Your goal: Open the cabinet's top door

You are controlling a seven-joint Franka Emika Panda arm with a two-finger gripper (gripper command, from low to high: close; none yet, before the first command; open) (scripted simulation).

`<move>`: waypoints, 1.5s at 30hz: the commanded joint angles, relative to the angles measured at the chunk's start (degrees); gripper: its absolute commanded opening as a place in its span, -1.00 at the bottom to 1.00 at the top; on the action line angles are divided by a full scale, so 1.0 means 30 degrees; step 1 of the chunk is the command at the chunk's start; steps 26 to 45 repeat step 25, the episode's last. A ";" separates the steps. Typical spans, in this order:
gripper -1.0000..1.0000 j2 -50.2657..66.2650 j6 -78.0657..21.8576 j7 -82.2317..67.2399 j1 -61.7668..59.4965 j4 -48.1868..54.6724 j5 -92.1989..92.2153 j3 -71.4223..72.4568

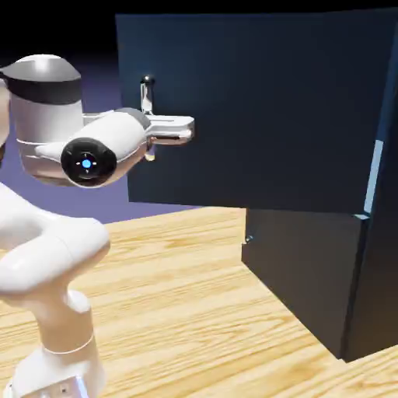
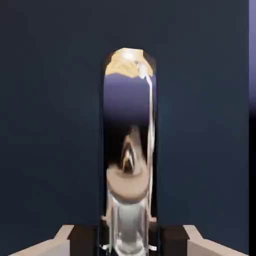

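Tool (image 2: 128,240) clamped on silver handle (image 2: 128,150), top door (image 1: 264,109) swung ajar from cabinet (image 1: 381,272)

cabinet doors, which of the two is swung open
The top door, the larger upper panel with the silver handle in the gripper. It stands swung out from the cabinet; the lower door sits flush, untouched.

Matt navy top door (image 1: 264,101), mirror-glossy metal handle (image 2: 129,150), grained wooden table (image 1: 186,311).
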 commanded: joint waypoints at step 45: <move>-1.00 1.7096 -1.1671 -0.9723 0.8321 1.4615 -0.8126 -1.0294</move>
